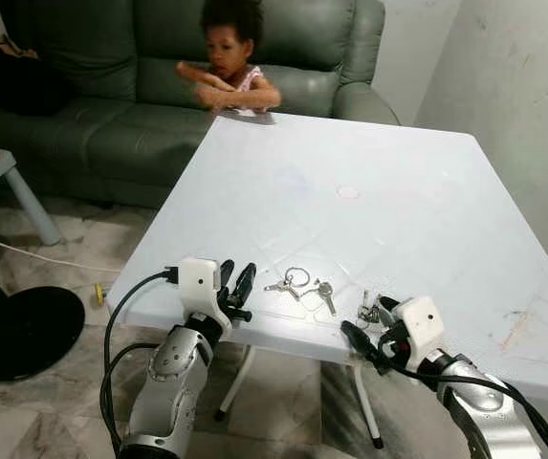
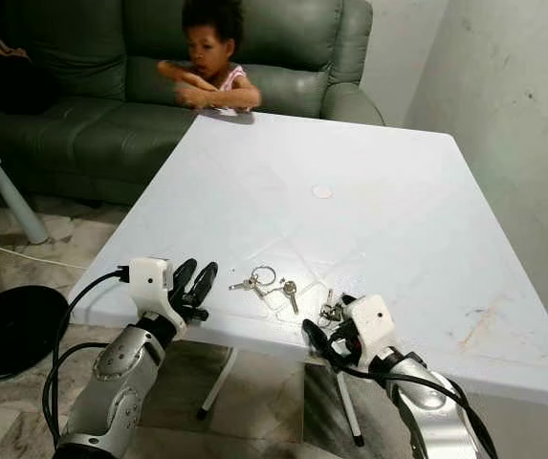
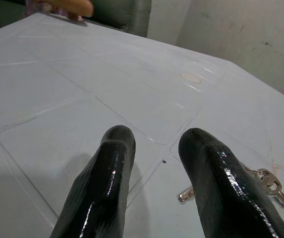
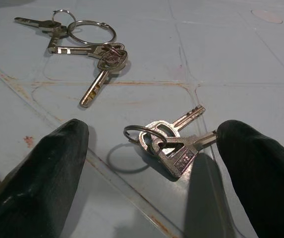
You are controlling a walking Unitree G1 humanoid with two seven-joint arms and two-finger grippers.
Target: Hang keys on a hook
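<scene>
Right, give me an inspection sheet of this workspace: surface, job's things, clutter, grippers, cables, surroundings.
Surface: white plastic table, scuffed, with rusty marks near its right edge.
Job's things: small key bunch lying flat between the right gripper's fingers; larger key bunch on a big ring beside it, near the front edge. Hook: nothing seen.
Clutter: small round pale spot mid-table.
Grippers: left gripper open at the front edge, left of the keys; right gripper open, straddling the small bunch, not closed on it.
Cables: black cables looping along the left arm, another on the right arm.
Surroundings: green sofa; a person at the far edge; black round base on the floor.
</scene>
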